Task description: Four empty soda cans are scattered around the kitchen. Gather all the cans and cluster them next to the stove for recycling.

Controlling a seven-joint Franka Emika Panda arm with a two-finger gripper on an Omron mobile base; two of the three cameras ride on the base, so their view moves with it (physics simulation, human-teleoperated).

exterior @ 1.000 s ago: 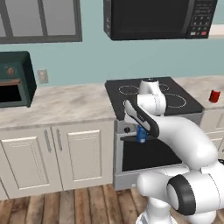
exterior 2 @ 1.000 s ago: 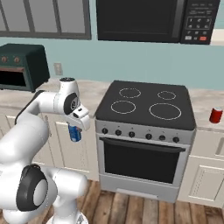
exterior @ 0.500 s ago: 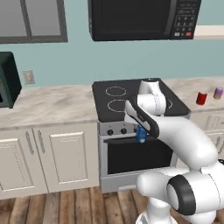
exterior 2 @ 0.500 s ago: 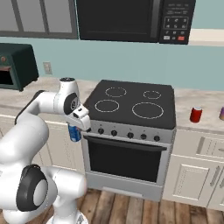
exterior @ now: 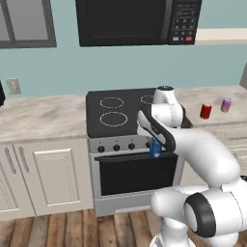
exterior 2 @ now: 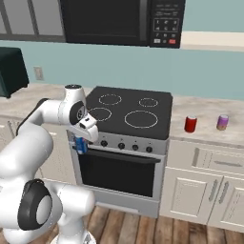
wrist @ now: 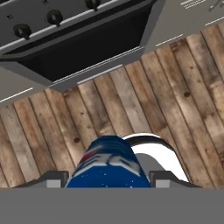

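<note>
My gripper (exterior: 155, 144) (exterior 2: 82, 142) is shut on a blue soda can (exterior: 155, 149) (exterior 2: 81, 146), held low in front of the stove's knob row. In the hand view the blue soda can (wrist: 109, 162) sits between the fingertips (wrist: 54, 179), above the wood floor. The stove (exterior: 116, 112) (exterior 2: 129, 112) has a black cooktop with white rings. A red soda can (exterior: 206, 111) (exterior 2: 190, 124) and a purple-pink soda can (exterior: 226, 104) (exterior 2: 222, 122) stand on the counter just right of the stove.
A black microwave (exterior: 135, 21) (exterior 2: 119, 21) hangs above the stove. A dark-green toaster oven (exterior 2: 10, 71) sits on the left counter (exterior: 41, 116). White cabinets flank the oven door (wrist: 78, 48). Wood floor (wrist: 166, 96) lies below.
The base has driven to the right, so the stove and counter slid left in both base views and the purple-pink can came into view. The arm keeps its pose with the blue can.
</note>
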